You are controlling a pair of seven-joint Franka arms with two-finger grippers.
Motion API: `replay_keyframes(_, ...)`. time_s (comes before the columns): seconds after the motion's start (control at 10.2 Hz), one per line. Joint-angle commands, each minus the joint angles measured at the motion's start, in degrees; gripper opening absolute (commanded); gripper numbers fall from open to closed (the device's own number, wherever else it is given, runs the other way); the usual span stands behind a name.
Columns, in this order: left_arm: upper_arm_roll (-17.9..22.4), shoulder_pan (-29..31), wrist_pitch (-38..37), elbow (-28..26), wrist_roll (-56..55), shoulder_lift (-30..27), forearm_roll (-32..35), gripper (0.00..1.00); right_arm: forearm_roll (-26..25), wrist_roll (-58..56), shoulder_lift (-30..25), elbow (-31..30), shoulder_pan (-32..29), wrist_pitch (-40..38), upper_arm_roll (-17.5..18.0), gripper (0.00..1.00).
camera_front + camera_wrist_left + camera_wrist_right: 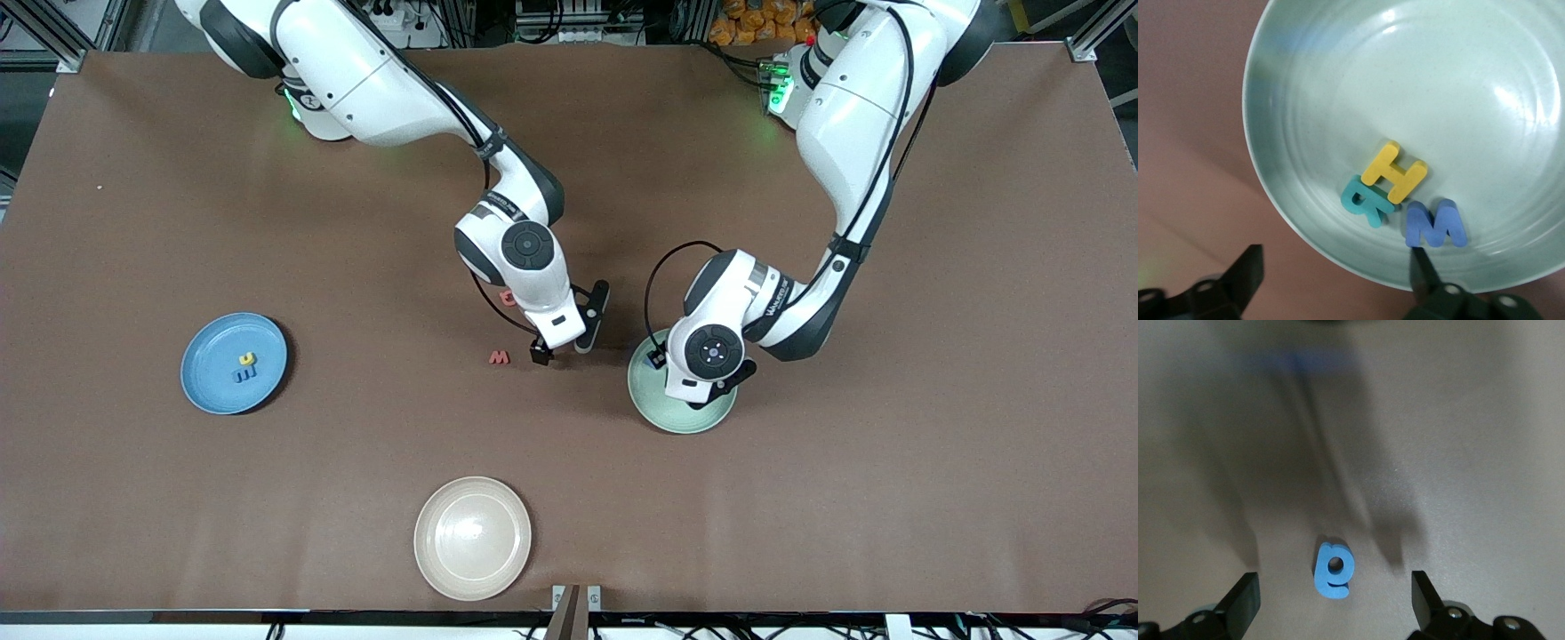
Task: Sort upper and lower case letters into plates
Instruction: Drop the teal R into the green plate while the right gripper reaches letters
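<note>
Left hand (1331, 283) hangs open over the mint plate (1305, 87) holding H (1395, 172), R (1366, 200) and M (1435, 223); right hand (1331, 603), open, hovers above a blue g (1333, 570) on the worktop (800, 516), red letters (499, 356) beside it, cream plate (473, 537) nearer the camera.

From the front, the left arm's wrist covers most of the mint plate (683, 418), so only a bit of the blue letter in it shows there. A red letter (508, 297) peeks out half-hidden under the right arm's wrist, can't read it. The two letters on the blue plate (234, 363) are too tiny to make out. Both wrist views cut their own fingers off at the edge.
</note>
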Motion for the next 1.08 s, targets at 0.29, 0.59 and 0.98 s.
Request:
replay_keyframes(0.29,-0.02,-0.13,-0.73,-0.9,-0.06,-1.72,0.78,1.0,-1.69,2.83,2.31,1.57,2.0,2.13,-1.52,1.0)
replay_keyframes(0.59,-0.02,-0.21,-0.73,-0.9,-0.06,-1.54,0.78,1.0,-2.03,2.83,2.49,1.57,2.08,2.32,-1.79,1.0)
replay_keyframes(0.98,-0.02,-0.3,-0.73,-0.81,-0.14,-1.54,0.78,1.0,-4.5,2.57,2.14,1.56,1.56,2.06,-1.88,0.0)
